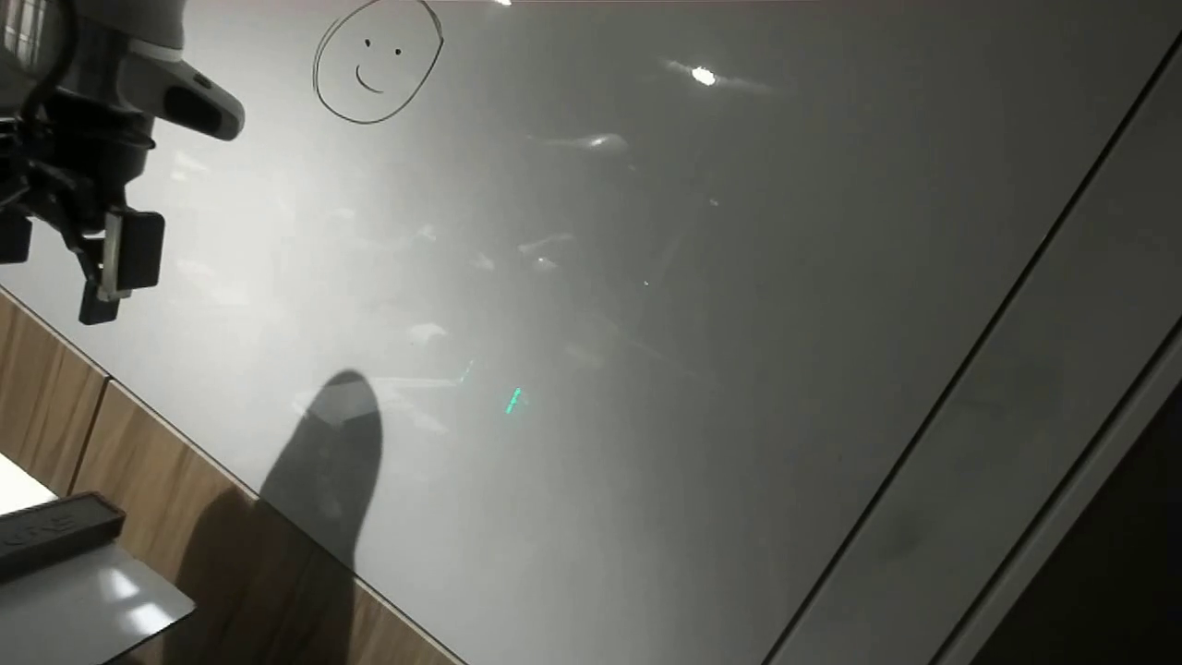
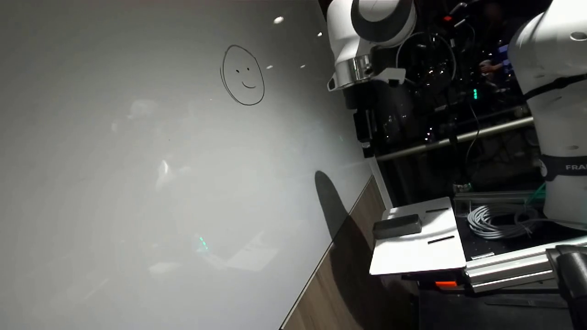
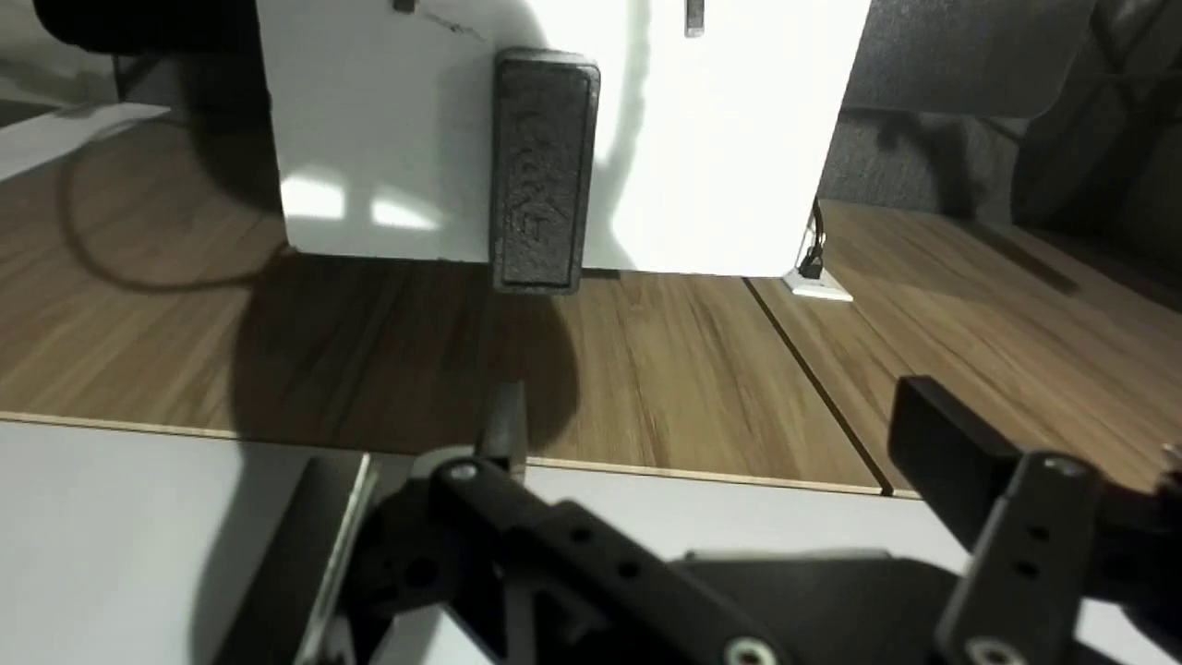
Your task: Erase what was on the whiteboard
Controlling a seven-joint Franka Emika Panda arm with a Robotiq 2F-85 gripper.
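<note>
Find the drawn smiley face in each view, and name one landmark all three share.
In an exterior view, the smiley face meets the top edge, left of centre.
In an exterior view, the smiley face sits whole above and left of centre.
Wrist view: not in it.
Shared landmark: the wood-grain strip bordering the whiteboard.

Drawn face sits on whiteboard — wood strip runs along its lower edge in both exterior views. Eraser lies on table, one end past table edge. In an exterior view, cable coil lies between table and arm base. Tool is above eraser in both exterior views — well apart.
</note>
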